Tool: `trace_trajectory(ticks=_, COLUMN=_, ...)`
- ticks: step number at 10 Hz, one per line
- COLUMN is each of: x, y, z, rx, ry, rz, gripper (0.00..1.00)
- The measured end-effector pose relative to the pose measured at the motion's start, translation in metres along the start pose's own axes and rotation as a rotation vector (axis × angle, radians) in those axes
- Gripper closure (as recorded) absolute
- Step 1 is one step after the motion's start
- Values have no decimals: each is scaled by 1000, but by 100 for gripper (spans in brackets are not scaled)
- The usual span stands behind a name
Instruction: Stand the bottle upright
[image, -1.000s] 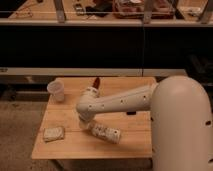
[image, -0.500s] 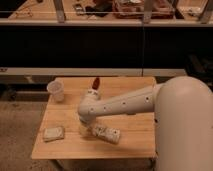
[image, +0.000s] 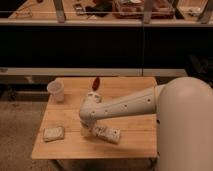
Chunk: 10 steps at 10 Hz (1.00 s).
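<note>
The cream-white bottle (image: 108, 134) lies on its side near the front of the wooden table (image: 130, 90), its long axis running left to right. My gripper (image: 88, 131) hangs at the end of the white arm (image: 125, 106) and sits right at the bottle's left end, low over the tabletop. The gripper's body hides the contact between it and the bottle.
A translucent white cup (image: 56, 91) stands upright at the table's back left corner. A flat pale packet (image: 53, 133) lies at the front left. A small red object (image: 95, 82) sits at the back middle. A dark counter runs behind the table.
The arm has shifted only slightly, at about the same height, keeping the gripper at the bottle's left end. The bottle has stayed lying in about the same place.
</note>
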Motion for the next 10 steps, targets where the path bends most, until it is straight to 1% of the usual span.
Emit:
trace_trajectory(ticks=1, x=0, y=-1, z=0, rx=-1, ry=-1, rz=-6, gripper=60)
trace_trajectory(ticks=2, x=0, y=-1, z=1, rx=-1, ry=-3, rz=-11, gripper=63)
trace_trajectory(ticks=5, x=4, y=-4, z=4, rx=-1, ry=-15, rz=-28, gripper=64)
trace_trajectory(ticks=7, x=10, y=-1, z=-1, rx=0, ry=-3, rz=-5, gripper=64)
trace_trajectory(ticks=9, x=34, y=9, z=-24, rx=8, ry=76, rz=55, gripper=64)
trace_trajectory(ticks=10, x=46, y=15, z=-36, rx=15, ry=122, rz=89, gripper=64)
